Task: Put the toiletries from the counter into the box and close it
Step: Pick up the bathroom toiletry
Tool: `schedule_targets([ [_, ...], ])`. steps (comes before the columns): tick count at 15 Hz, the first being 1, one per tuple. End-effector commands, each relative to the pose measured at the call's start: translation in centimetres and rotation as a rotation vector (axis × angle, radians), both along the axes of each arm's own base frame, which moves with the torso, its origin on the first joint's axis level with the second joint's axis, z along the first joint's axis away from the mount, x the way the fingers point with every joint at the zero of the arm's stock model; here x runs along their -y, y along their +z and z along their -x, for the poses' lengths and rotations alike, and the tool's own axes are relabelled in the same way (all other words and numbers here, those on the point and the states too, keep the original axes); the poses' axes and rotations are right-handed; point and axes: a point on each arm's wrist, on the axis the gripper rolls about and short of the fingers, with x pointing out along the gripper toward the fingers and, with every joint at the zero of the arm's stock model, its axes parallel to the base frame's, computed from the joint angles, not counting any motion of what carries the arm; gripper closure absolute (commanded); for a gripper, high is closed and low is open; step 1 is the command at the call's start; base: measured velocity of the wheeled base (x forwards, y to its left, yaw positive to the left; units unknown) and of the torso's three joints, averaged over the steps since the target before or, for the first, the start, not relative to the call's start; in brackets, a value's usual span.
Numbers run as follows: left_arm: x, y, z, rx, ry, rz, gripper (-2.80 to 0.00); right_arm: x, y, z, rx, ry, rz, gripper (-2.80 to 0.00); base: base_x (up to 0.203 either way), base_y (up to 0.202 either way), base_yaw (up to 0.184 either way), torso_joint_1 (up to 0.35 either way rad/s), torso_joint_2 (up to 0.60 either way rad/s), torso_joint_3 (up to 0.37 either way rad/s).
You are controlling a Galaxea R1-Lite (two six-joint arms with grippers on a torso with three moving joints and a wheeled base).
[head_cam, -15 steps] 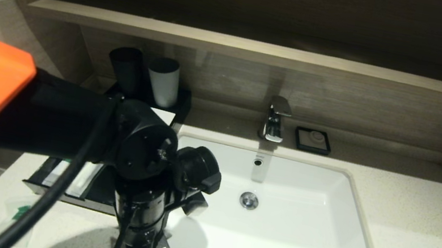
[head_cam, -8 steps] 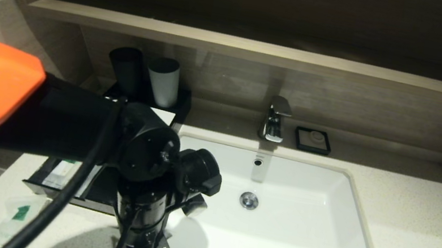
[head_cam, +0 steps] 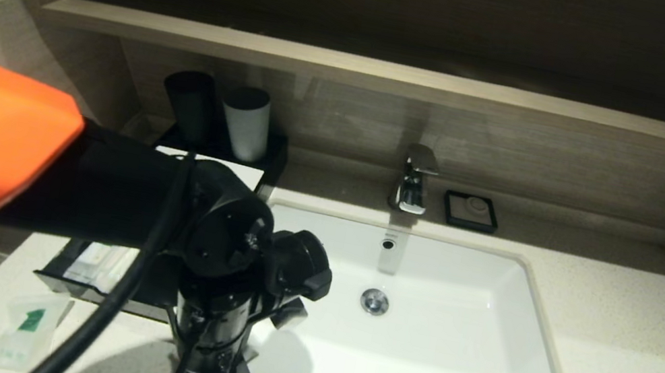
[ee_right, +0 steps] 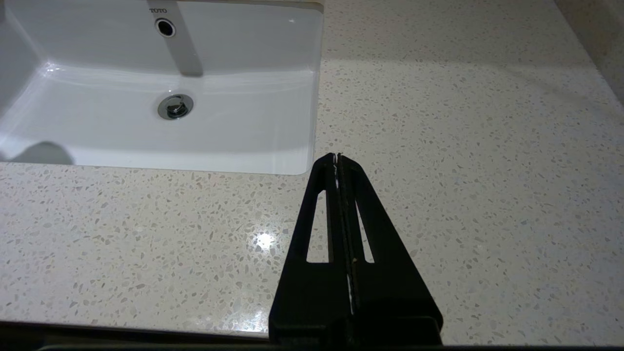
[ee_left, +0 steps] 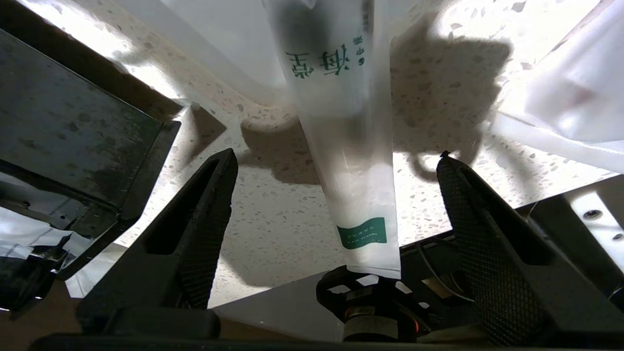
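Drifting my left gripper (ee_left: 336,165) a little further along the counter's front edge over the last second; its jaws stand wide apart, straddling a slim translucent plastic sachet with a green label (ee_left: 348,161) lying flat on the white speckled stone counter (ee_left: 438,87). Black flat box (head_cam: 151,281) sits just beside, drawer out. Next, I judge: pinch and lift. Right gripper (ee_right: 337,158) parked, fingers pressed together.

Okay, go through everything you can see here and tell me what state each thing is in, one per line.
left gripper: open, astride a sachet
sachet: flat on the counter, ungripped
second sachet: lying by the box
box: drawer pulled out, packets inside
right gripper: shut, empty, above the counter
faucet: no water running
basin: empty
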Motion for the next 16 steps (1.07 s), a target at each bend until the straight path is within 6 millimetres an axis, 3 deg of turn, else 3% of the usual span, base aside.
schedule_targets([
  [1, -0.2, 0.2, 0.2, -0.012, 0.007, -0.015, -2.8, 0.0, 0.0, 0.0, -0.001, 0.0, 0.0, 0.0, 0.0, 0.0, 0.0, 0.0, 0.0, 0.0],
  [16, -0.6, -0.7, 0.5, -0.073, 0.039, -0.108, -2.8, 0.0, 0.0, 0.0, -0.001, 0.0, 0.0, 0.0, 0.0, 0.0, 0.0, 0.0, 0.0, 0.0],
])
